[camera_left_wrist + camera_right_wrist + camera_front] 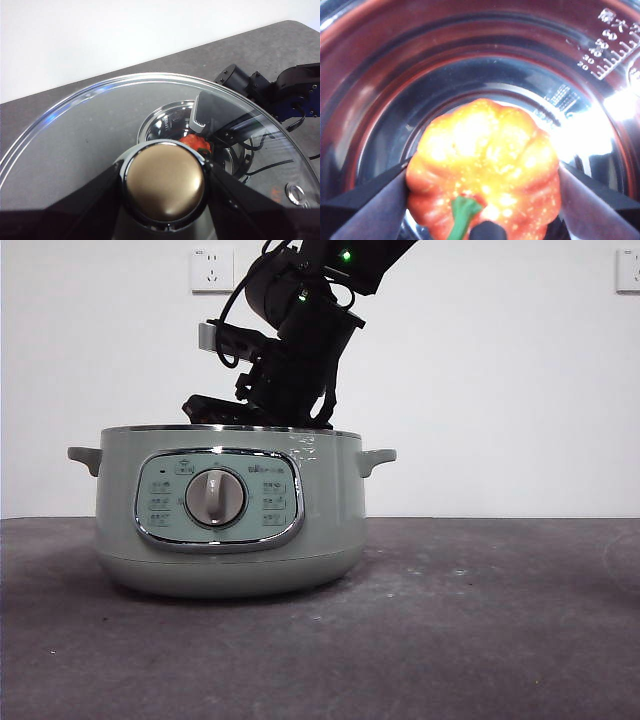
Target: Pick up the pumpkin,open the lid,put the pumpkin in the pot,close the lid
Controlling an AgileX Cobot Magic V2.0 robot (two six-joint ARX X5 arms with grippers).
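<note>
The pumpkin (pixel 482 172) is pinched between the jaws of the right gripper (pixel 482 200), which is lowered into the open pot (pixel 230 515), so that the toy can be set down inside rather than dropped from above. Its green stem is turned towards the wrist camera, and the shiny inner wall with its level marks is seen all around it. The lid (pixel 100 130) is held by its knob (pixel 164 182), on which the left gripper (pixel 165 187) is clamped, so the mouth is left free for the other arm. Through the glass, the pumpkin (pixel 196 142) and the right gripper (pixel 210 125) are seen over the bowl. Release is judged to be the next step, then closing.
</note>
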